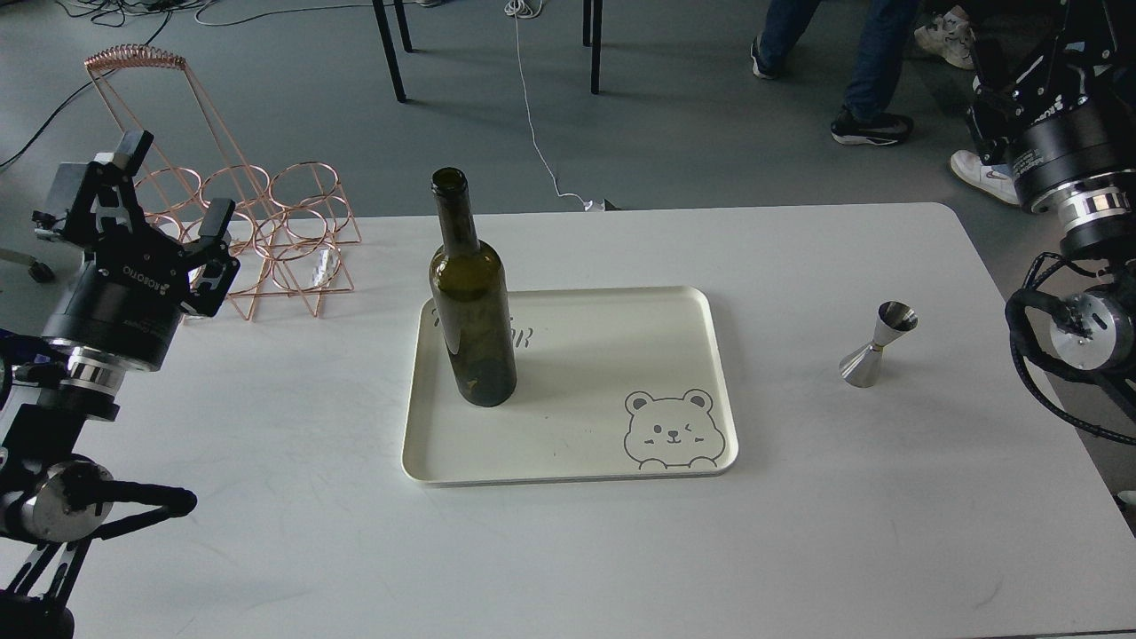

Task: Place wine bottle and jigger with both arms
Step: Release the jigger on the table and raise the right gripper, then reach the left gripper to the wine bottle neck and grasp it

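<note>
The wine bottle (471,302), dark olive-green, stands upright on the left part of a cream tray (621,328). The jigger (877,346), small and silver, stands upright on the white table to the right of the tray. My left gripper (164,191) is open and empty at the table's left edge, in front of the copper rack and far left of the bottle. My right gripper (1034,44) is raised at the top right, beyond the table's far right corner and well above the jigger. Its fingers stand apart and hold nothing; their tips are partly cut off by the view's edge.
A copper wire bottle rack (257,231) stands at the table's back left, just behind my left gripper. The tray has a bear drawing (670,430) at its front right. People's legs (870,71) and chair legs are on the floor beyond the table.
</note>
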Controlling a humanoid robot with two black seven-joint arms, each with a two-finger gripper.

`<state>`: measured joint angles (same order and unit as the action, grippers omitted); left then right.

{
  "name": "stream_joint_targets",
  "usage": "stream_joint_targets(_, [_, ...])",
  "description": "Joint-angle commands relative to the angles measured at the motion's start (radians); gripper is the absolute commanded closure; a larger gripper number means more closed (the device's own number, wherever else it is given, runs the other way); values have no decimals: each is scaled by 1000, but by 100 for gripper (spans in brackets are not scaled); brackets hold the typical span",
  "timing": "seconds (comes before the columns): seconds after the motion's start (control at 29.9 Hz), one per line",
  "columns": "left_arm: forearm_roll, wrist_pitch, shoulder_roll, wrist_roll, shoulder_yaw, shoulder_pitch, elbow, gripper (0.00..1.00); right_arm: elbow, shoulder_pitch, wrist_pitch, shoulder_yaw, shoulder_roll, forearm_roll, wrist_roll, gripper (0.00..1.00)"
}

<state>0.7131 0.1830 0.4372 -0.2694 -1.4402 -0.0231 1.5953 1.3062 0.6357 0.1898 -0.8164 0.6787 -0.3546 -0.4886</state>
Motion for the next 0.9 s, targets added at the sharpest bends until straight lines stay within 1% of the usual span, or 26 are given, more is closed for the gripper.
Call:
stream_joint_targets(0.0, [2,1,40,-11,-5,-24,29,1,-117,10,-168,0,-83,54,0,2])
stream_joint_targets(0.1, [41,7,83,-28,-6,-50,57,1,-137,-4,-269,2,-99,68,0,2])
stream_joint_targets(0.17, [119,12,110,-46,-6,-58,78,1,-145,-11,-296,3,-125,68,0,1])
stream_joint_targets(0.27, [244,24,178,-97,-6,-66,97,1,-162,-16,-300,3,-163,66,0,1])
stream_joint_targets(0.4, [341,81,300,-174,-8,-64,115,1,-165,-25,-302,3,-166,66,0,1])
stream_joint_targets(0.5, [437,93,391,-195,-14,-67,162,1,-165,-41,-302,0,-163,66,0,1])
stream_joint_targets(0.57, [537,95,425,-219,-17,-67,169,1,-165,-47,-302,0,-162,66,0,1])
stream_joint_targets(0.74, [831,93,491,-219,-19,-64,169,1,-163,-56,-297,0,-162,65,0,1])
stream_joint_targets(0.87, [951,90,526,-219,-11,-41,169,1,-165,-57,-296,0,-162,63,0,1])
